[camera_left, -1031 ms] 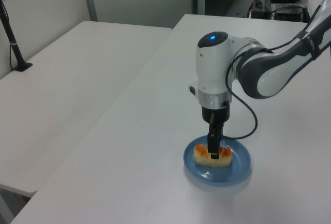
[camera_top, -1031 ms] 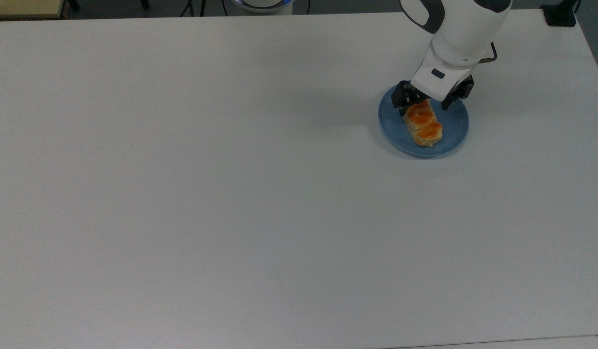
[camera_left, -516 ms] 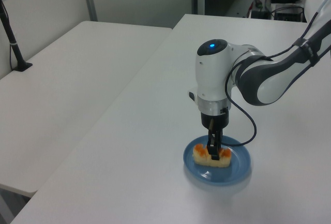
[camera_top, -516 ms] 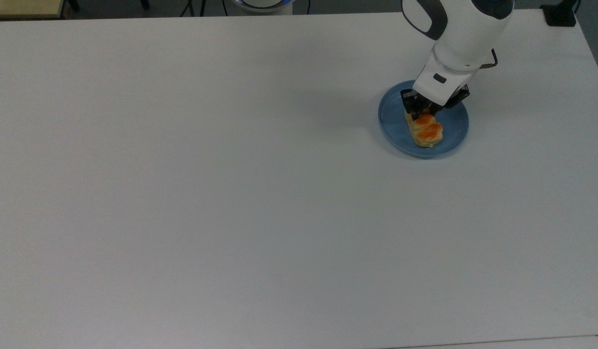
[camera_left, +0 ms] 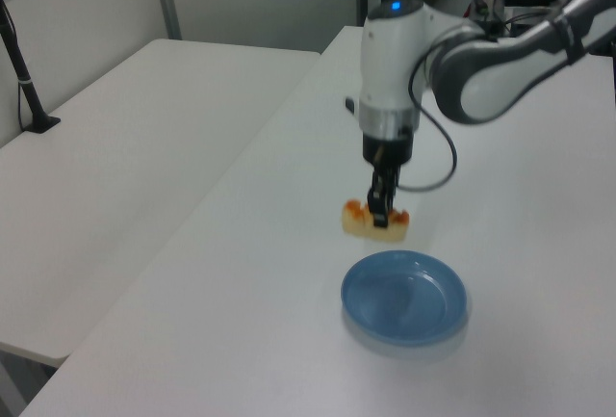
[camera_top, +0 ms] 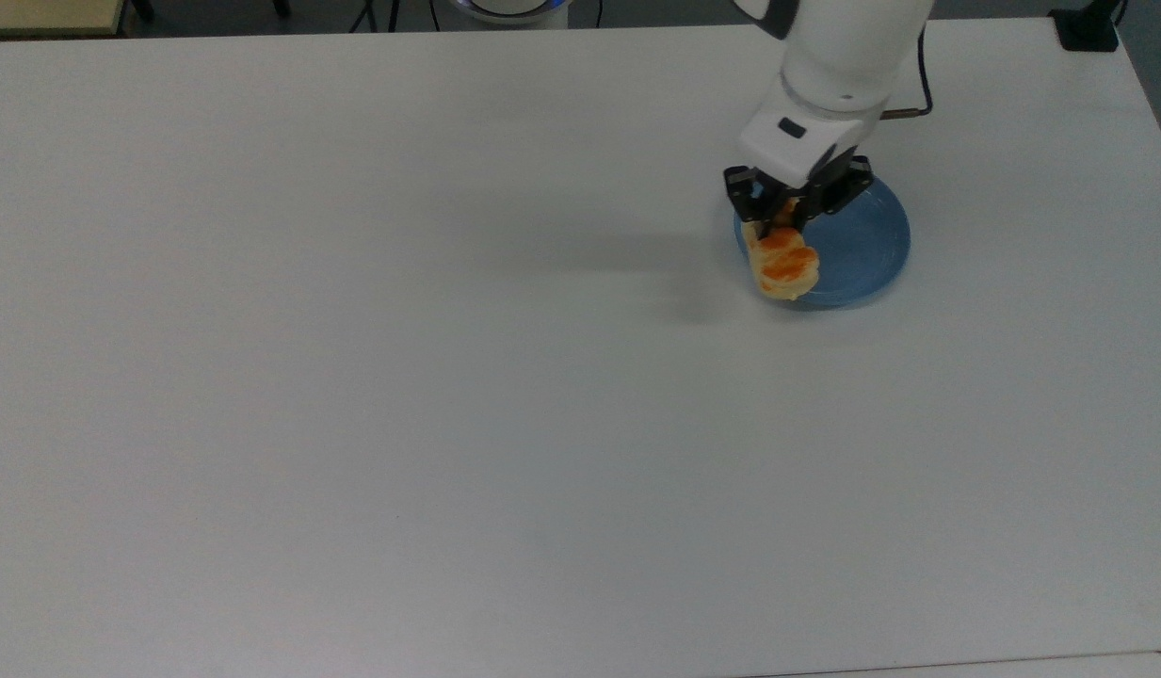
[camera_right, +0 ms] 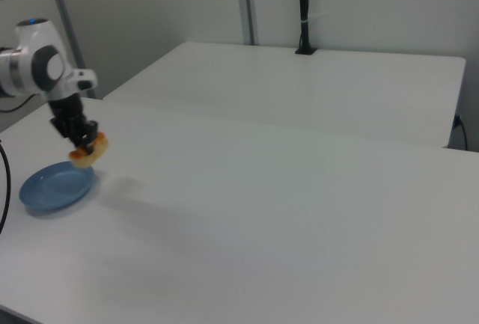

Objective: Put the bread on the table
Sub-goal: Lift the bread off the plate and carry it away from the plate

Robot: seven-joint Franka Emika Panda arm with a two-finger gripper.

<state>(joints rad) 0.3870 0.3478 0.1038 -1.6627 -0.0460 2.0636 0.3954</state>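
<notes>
The big plain white table [camera_top: 401, 377] takes up the front of the top view and is bare near us. Farther back, toward the top view's right, sits a round blue plate [camera_top: 862, 245], and nothing lies in it [camera_left: 404, 297]. The little pale-yellow bread with orange-brown lumps on top [camera_top: 780, 265] is up in the air, not touching the plate or the table. In the top view it hangs over the plate's left edge. In the left view the bread [camera_left: 361, 221] floats above and behind the plate, and in the right view it [camera_right: 87, 155] hangs just above the plate [camera_right: 56, 187]. The black two-finger gripper [camera_top: 776, 217] is pinched tight around the middle of the bread and points down [camera_left: 381, 215]. Above it rises the white robot arm [camera_top: 839, 66], with a small blue light on top in the left view [camera_left: 393, 8].
</notes>
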